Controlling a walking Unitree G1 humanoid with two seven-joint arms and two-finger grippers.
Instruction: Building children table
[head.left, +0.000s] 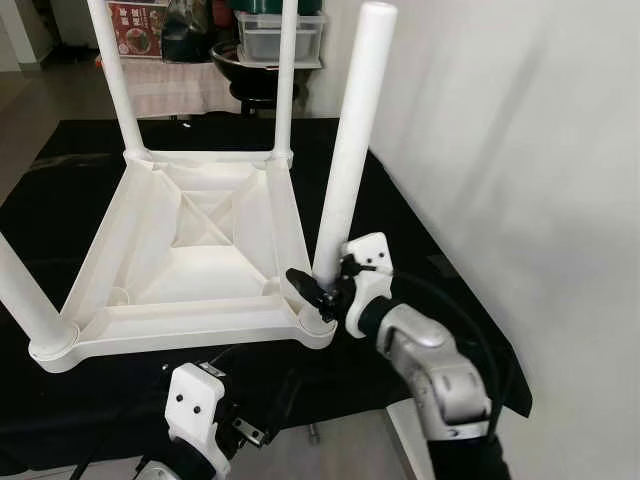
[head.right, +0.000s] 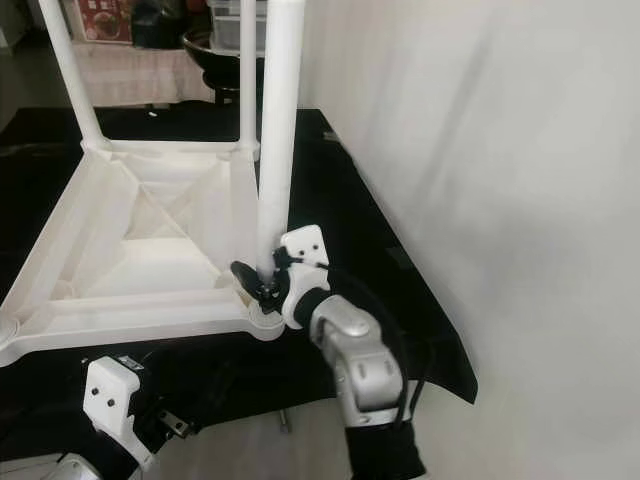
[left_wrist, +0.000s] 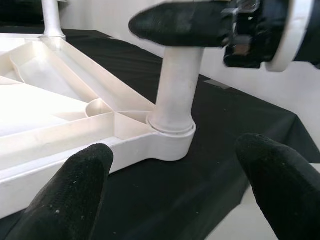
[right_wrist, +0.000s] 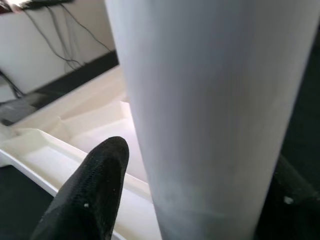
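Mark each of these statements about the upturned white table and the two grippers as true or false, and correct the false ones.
1. The table lies upside down on a black cloth. True.
2. The right gripper holds the leg near its top end. False: it grips the leg low down, just above the corner socket.
3. The left gripper is closed on the table's edge. False: its fingers stand apart and hold nothing; it is in front of the near corner.
4. Three other legs already stand in the table's corners. True.
5. The leg in the right gripper lies flat on the cloth. False: it stands nearly upright, with its foot at the corner socket.
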